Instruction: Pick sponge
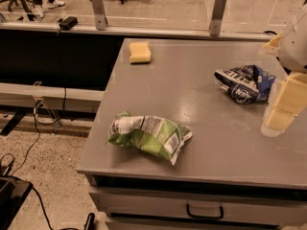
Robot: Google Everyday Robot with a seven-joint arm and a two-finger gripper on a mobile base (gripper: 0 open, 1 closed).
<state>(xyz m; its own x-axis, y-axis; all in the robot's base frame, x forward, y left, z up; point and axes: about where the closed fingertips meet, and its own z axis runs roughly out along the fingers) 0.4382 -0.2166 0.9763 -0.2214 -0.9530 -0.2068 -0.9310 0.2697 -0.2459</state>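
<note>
The sponge (139, 52), a small pale-yellow block with rounded corners, lies flat near the far left corner of the grey table (201, 143). My gripper (279, 75) hangs at the right edge of the view above the table's right side, far from the sponge. Its pale-yellow blocky fingers (287, 102) stand apart, open and empty. The upper finger shows only partly beside the white wrist.
A blue chip bag (244, 83) lies crumpled just left of the gripper. A green chip bag (148, 135) lies near the table's front left. A drawer handle (205, 211) sits below the front edge. A railing with posts runs behind the table, and cables lie on the floor at left.
</note>
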